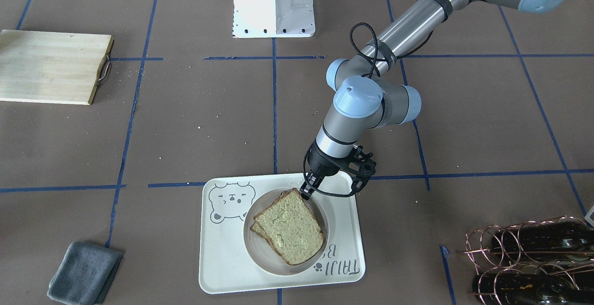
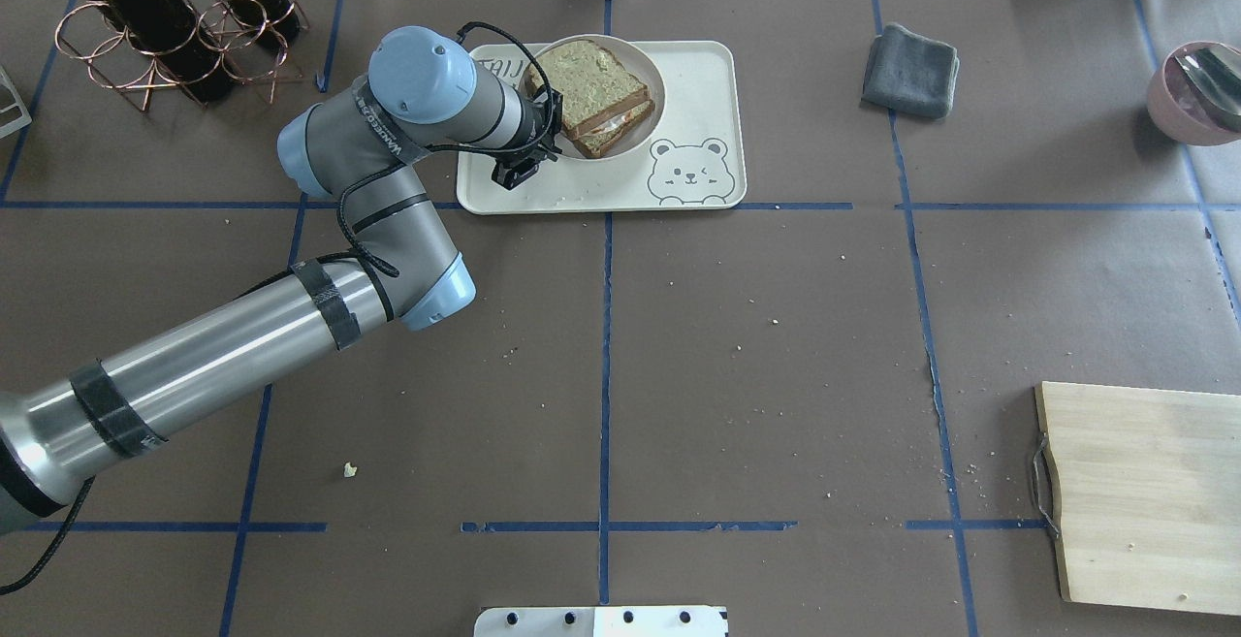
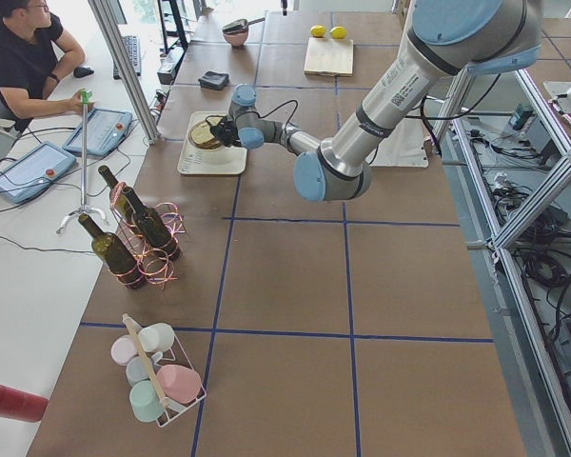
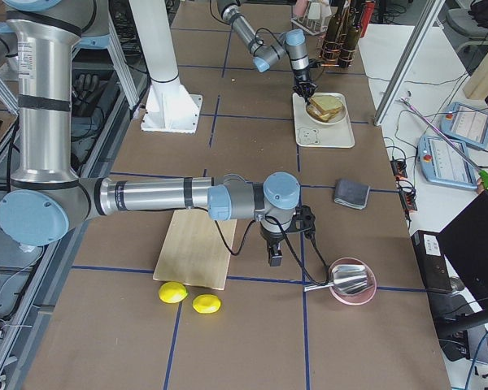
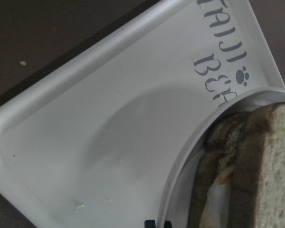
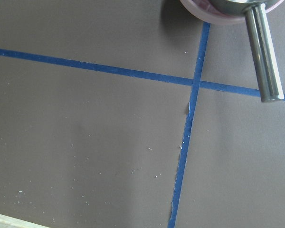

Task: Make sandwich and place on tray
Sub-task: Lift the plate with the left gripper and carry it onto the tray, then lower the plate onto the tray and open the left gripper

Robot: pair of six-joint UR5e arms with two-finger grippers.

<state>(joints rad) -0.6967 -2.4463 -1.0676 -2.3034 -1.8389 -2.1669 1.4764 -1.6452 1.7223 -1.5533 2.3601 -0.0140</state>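
I judge the job close to done. The sandwich [image 1: 290, 228] is assembled and lies on a small round plate [image 1: 263, 257] that sits inside the tray [image 1: 222, 268], between the lettering and the bear face [image 1: 230, 201]. My left gripper [image 1: 307, 192] is down at the plate's rim, right at the sandwich corner nearest the robot, with its fingertips [image 5: 149, 223] drawn almost together. From the wrist view I read that as a pinch on the rim, but only the very tips show at the frame's bottom edge, so I hold that loosely. If it is a pinch, the next move I'd call for is to let go and lift straight up, without nudging the top slice or dragging the plate. The right gripper [image 4: 274, 258] hangs well above the table between the cutting board [image 4: 191, 248] and a pink bowl [image 4: 354, 284]. It shows only in the side view, so I cannot tell whether it is spread or closed. The egg [image 5: 213, 211] is just a white sliver between the slices, and from overhead the left arm [image 2: 388, 133] covers part of the tray's lettering.
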